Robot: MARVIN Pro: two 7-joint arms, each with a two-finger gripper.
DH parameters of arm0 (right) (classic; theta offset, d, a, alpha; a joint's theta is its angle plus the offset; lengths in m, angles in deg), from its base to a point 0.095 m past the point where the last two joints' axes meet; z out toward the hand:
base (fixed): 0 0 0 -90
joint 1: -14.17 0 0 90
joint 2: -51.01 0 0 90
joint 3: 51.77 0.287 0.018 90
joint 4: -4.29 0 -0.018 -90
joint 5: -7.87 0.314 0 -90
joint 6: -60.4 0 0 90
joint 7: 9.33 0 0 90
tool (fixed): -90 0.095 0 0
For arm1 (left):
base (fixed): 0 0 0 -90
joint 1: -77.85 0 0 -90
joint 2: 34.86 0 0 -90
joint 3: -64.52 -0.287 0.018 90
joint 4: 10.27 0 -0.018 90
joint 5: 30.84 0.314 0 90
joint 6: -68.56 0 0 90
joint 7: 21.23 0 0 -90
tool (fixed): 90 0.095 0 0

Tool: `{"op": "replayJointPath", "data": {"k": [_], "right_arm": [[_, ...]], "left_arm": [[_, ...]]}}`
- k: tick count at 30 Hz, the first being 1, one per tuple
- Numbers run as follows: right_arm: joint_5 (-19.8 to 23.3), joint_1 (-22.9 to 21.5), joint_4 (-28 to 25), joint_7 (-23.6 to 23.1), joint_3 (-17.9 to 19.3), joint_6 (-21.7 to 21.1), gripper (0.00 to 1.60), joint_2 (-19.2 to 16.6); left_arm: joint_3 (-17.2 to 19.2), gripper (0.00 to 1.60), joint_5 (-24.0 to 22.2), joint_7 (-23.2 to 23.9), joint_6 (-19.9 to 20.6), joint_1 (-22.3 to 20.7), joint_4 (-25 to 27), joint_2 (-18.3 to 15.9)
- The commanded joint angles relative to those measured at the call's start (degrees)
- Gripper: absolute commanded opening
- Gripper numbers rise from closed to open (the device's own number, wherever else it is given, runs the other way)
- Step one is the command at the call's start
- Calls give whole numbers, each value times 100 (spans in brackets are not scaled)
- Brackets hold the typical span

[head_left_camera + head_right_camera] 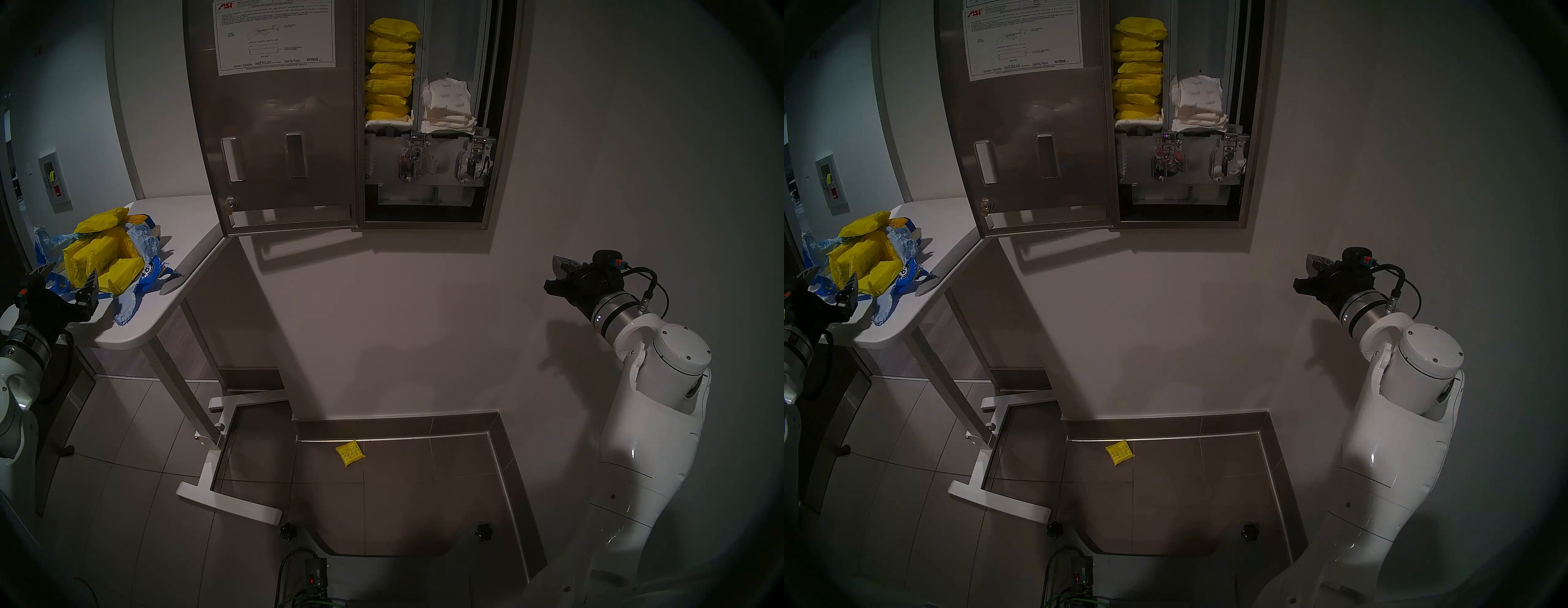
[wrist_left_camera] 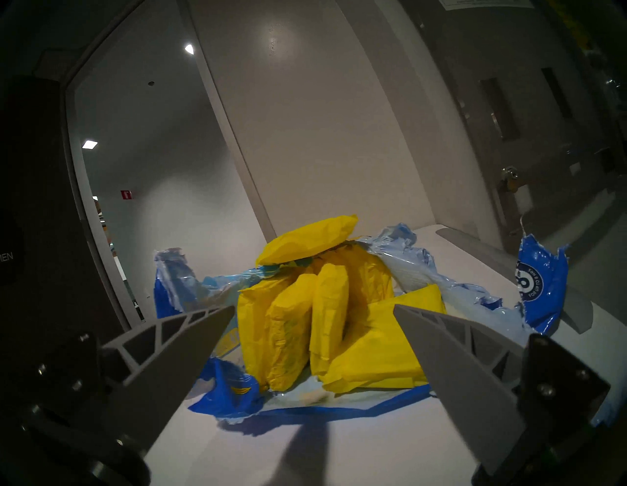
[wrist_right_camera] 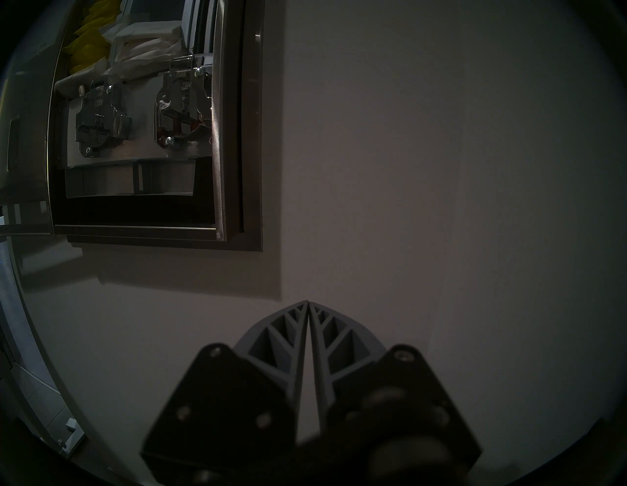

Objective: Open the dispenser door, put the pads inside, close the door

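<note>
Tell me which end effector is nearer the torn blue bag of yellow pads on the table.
Left. The left end effector hangs open right before the torn blue bag of yellow pads. The right end effector is shut, far off by the bare wall, below the dispenser.

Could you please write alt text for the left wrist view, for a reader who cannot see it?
The left tool, wide open and empty, faces a pile of yellow pads lying in a torn blue plastic bag on a white table. The open steel dispenser door stands behind at right.
</note>
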Motion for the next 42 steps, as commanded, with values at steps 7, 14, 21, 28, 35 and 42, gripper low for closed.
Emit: {"op": "replayJointPath", "data": {"k": [7, 14, 21, 28, 35, 42], "right_arm": [[30, -116, -189, 10, -9, 56, 42, -27], [30, -115, -190, 10, -9, 57, 42, -27], [30, -116, -189, 10, -9, 56, 42, -27], [31, -115, -188, 10, -9, 56, 42, -28], [31, -115, -187, 10, -9, 56, 42, -29], [32, -115, -188, 11, -10, 56, 42, -29]], "left_arm": [[-22, 160, 113, -250, -28, -386, -154, -336], [-48, 160, 189, -270, -53, -413, -348, -400], [-81, 160, 179, -243, -97, -488, -541, -466], [-176, 160, 149, -231, -141, -559, -596, -483], [-124, 160, 124, -237, -100, -522, -448, -455], [-98, 160, 81, -249, -62, -526, -393, -474]]}}
